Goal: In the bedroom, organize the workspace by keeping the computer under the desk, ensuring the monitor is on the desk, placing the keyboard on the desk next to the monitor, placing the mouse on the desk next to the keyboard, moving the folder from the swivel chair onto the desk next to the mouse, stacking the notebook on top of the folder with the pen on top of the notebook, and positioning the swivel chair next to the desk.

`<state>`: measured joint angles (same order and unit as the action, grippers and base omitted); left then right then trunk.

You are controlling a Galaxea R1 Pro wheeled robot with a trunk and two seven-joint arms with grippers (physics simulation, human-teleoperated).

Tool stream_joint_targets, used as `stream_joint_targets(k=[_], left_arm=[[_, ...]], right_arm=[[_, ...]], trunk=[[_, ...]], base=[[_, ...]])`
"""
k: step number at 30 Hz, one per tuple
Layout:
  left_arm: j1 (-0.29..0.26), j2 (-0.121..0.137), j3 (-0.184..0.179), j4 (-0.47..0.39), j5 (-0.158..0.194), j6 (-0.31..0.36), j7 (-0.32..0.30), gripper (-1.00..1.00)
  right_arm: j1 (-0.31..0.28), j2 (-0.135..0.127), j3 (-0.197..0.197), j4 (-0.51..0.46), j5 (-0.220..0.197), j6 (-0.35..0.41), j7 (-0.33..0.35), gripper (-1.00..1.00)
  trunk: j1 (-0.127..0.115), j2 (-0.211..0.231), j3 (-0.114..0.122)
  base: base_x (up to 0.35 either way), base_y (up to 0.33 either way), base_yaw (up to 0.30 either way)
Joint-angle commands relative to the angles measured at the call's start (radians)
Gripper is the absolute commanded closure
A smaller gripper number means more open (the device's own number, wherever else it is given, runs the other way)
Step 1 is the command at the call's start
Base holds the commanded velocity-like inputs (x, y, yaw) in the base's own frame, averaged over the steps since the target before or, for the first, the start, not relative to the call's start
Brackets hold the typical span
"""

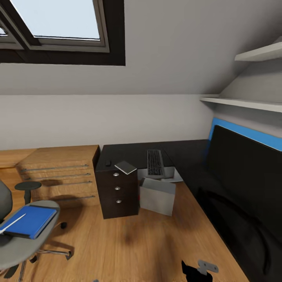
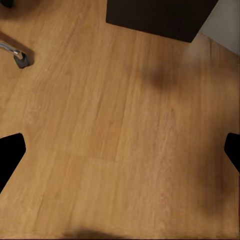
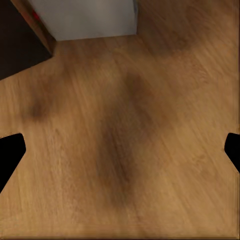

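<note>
- Standing in the corner under the sloped ceiling, the glossy black L-shaped desk [image 1: 129, 153] runs along the back wall and down the right side, with its black three-drawer unit with round silver knobs [image 1: 118, 194] at its left end.
- The slim black keyboard with dark grey keys [image 1: 155, 162] lies on the desk top, lengthwise toward the wall.
- The small thin notebook with a grey cover [image 1: 125, 167] rests on the desk just above the drawer unit, its corner over the front edge.
- The small black rounded mouse [image 1: 108, 163] sits on the desk left of the notebook, apart from it.
- The plain light-grey box-shaped computer tower [image 1: 158, 196] stands on the wooden floor [image 1: 149, 243] just right of the drawer unit, at the desk's front edge.
- The grey upholstered swivel chair [image 1: 23, 243] is at the lower left, well apart from the desk, with the bright blue flat folder [image 1: 29, 221] lying on its seat and the thin white-silver pen [image 1: 12, 223] slanting across the folder.
- A wide black flat panel [image 1: 243, 172] with a blue strip behind its top edge stands along the right side; whether it is the monitor cannot be told.
- A light-wood drawer chest with long bar handles [image 1: 58, 176] stands left of the desk.
- The left gripper [image 2: 120, 155] hangs over bare floor, jaws wide apart, nothing between them.
- The right gripper [image 3: 120, 152] is likewise spread over the floor, holding nothing.
</note>
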<state>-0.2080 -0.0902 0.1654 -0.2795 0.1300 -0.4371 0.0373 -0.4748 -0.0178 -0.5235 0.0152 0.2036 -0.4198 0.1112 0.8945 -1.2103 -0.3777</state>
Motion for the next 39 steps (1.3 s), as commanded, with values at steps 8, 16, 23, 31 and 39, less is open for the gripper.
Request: stream_joint_targets(k=[8,16,23,31,39], left_arm=[[-0.001,0.0,-0.001,0.0,0.007,-0.003,0.001,-1.0],[-0.001,0.0,-0.001,0.0,0.007,-0.003,0.001,-1.0],[-0.001,0.0,-0.001,0.001,0.007,-0.003,0.001,-1.0],[-0.001,0.0,-0.001,0.001,0.007,-0.002,0.001,-1.0],[-0.001,0.0,-0.001,0.002,0.007,-0.002,0.001,-1.0]], right_arm=[[-0.001,0.001,-0.009,0.002,0.03,-0.004,0.003,-1.0],[-0.001,0.003,-0.009,0.003,0.091,-0.004,0.002,-1.0],[-0.001,0.004,-0.009,0.003,0.103,-0.004,0.002,-1.0],[-0.001,0.004,-0.009,0.003,0.106,-0.004,0.002,-1.0],[-0.001,0.004,-0.009,0.003,0.106,-0.003,0.001,-1.0]], trunk=[[0.0,-0.001,-0.009],[0.0,-0.001,-0.018],[0.0,-0.001,-0.026],[0.0,-0.001,-0.035],[0.0,-0.001,-0.041]], base=[[-0.171,-0.282,0.159],[-0.23,-0.164,0.185],[-0.302,-0.035,0.124],[-0.318,-0.005,0.021],[-0.32,-0.001,0.003]])
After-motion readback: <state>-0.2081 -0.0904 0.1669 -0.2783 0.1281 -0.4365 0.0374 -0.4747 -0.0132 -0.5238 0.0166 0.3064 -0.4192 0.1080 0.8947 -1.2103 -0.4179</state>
